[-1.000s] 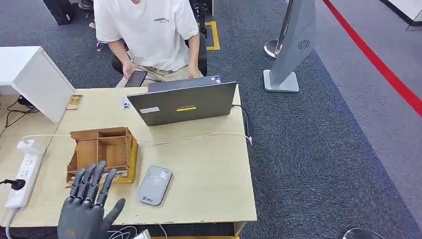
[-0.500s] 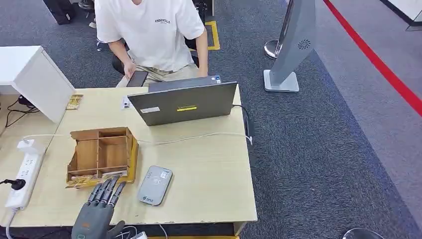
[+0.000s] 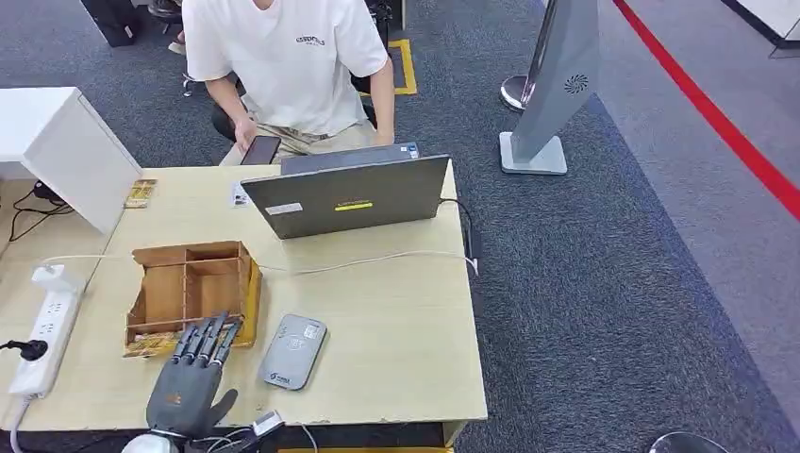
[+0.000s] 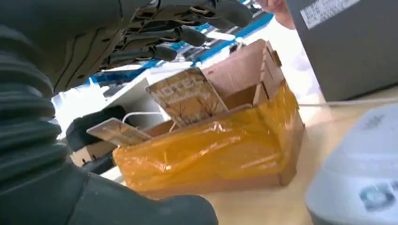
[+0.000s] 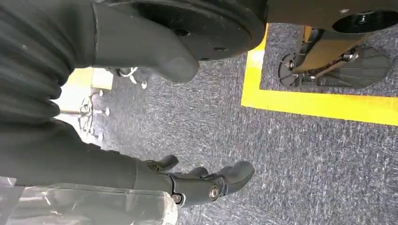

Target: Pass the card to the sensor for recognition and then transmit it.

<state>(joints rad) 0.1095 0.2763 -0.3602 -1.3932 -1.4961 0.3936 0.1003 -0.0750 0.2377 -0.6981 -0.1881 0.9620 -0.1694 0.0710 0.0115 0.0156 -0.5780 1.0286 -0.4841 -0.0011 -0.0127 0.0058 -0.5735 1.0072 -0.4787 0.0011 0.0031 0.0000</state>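
One wooden box with several compartments stands on the table, and in its near compartment, wrapped in yellow tape, two cards lean upright. One grey sensor lies just beside the box and one open laptop stands farther back. The left hand hovers over the box's near edge, fingers close together and holding nothing; the right hand hangs above the carpet with loosely extended fingers, empty.

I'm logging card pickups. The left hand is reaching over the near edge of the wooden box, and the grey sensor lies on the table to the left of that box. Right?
Not quite. The head view shows the sensor lying to the right of the wooden box, not left. The left hand is reaching over the box's near edge, as you said.
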